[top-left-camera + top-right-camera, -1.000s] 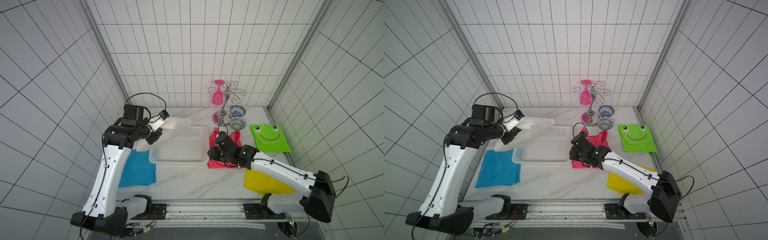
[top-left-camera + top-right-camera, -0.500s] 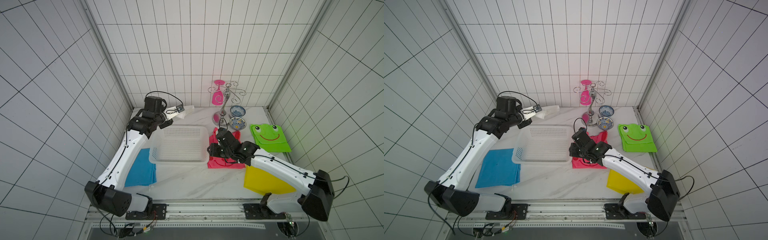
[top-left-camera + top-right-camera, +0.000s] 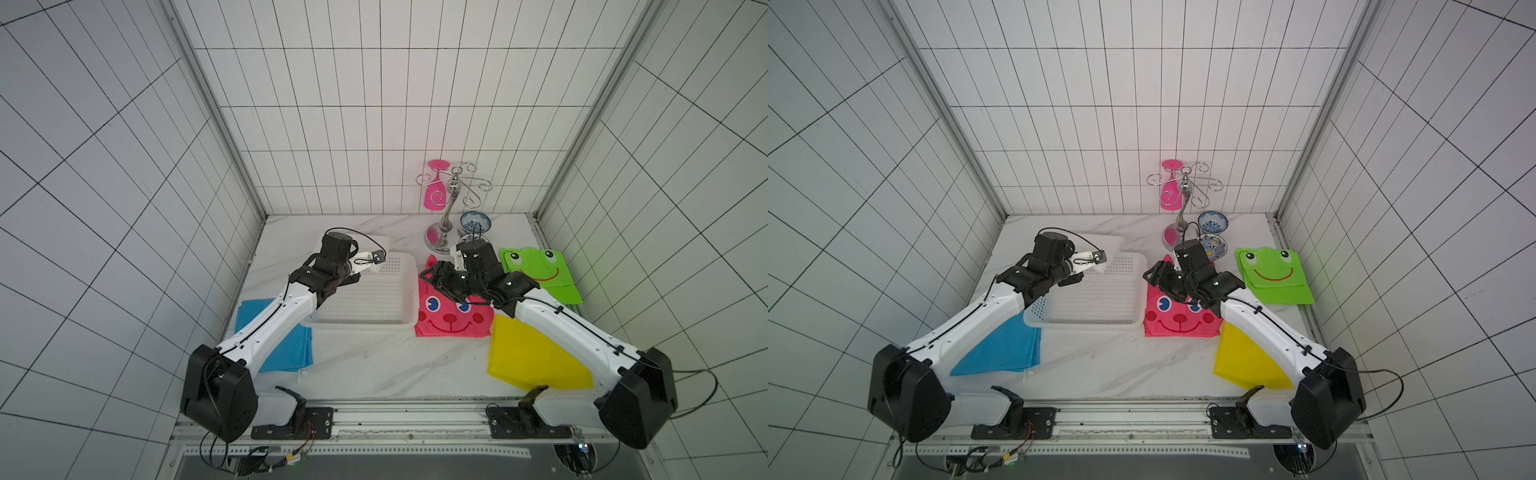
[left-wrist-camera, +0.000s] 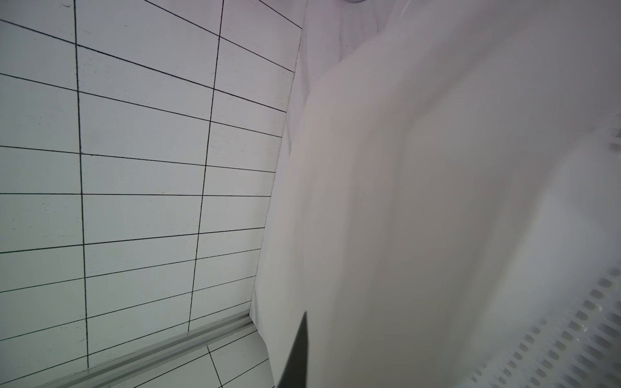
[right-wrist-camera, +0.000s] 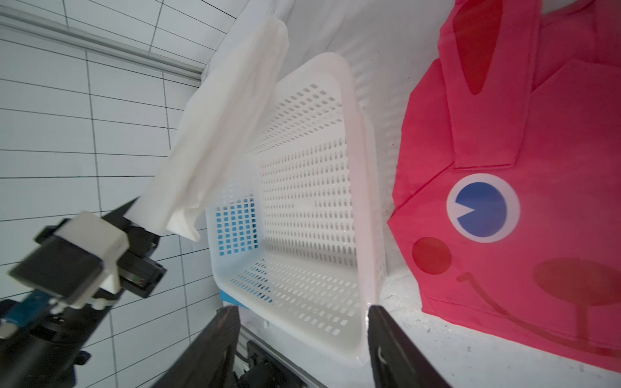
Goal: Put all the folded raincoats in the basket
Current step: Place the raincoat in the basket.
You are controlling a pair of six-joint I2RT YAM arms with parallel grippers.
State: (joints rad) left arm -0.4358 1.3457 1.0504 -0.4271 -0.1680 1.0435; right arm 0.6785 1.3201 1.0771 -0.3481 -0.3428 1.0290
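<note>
Right wrist view: left gripper [image 5: 134, 215] pinches end of white raincoat [image 5: 221, 117], coat slanting above basket [image 5: 356, 134] corner, not yet inside. Beside basket rim, right gripper [image 5: 302, 315] spread, empty. I judge coat light, limp, slippery; I'd grip folded end.

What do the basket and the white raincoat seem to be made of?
The basket: most likely moulded plastic, white and slightly glossy; it has regular rows of slots and a smooth, thick rim. The raincoat: apparently a thin, soft plastic film, milky and matt; it creases and sags where it hangs.
</note>
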